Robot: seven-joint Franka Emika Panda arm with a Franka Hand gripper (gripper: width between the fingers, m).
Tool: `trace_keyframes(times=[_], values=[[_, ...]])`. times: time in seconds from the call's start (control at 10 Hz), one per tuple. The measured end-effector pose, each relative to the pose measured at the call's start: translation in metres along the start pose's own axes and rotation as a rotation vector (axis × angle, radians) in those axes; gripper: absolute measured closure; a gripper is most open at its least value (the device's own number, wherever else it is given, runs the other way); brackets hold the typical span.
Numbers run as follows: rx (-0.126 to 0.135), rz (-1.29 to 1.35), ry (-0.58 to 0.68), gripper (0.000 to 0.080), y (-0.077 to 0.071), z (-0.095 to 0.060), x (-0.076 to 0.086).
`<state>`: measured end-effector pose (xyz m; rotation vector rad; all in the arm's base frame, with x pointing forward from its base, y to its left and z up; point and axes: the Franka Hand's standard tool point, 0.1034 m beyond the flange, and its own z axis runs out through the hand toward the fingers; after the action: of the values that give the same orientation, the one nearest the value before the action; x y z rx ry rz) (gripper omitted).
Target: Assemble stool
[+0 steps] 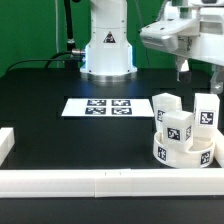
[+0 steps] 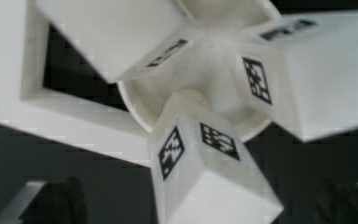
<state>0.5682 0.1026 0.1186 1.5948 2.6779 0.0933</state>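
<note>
The white round seat [image 1: 186,154] lies at the exterior view's right, near the front border bar. Three white tagged block legs stand on it: one at the back left [image 1: 167,105], one at the back right [image 1: 207,111], one in front [image 1: 178,128]. My gripper [image 1: 184,68] hangs well above the stool and touches nothing. In the wrist view I look down on the seat [image 2: 172,92] and its legs [image 2: 211,160]. My gripper [image 2: 201,205] is open, and its dark blurred fingers [image 2: 55,200] stand far apart on either side of the nearest leg.
The marker board [image 1: 104,106] lies flat in the middle of the black table. A long white border bar [image 1: 100,182] runs along the front and a short one [image 1: 6,143] stands at the left. The robot base [image 1: 107,50] is at the back.
</note>
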Motion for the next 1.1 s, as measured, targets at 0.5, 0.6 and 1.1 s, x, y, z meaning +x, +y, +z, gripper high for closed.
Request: trace_keyframes(times=[0.5,0.6,1.1], values=[[0.017,-0.456,-0.039,0.0150,-0.002,0.003,-0.008],[0.022,-0.538,-0.042,0.0150,0.000,0.006,-0.004],[0.031,-0.613,-0.038,0.0150,0.011,0.013,0.004]])
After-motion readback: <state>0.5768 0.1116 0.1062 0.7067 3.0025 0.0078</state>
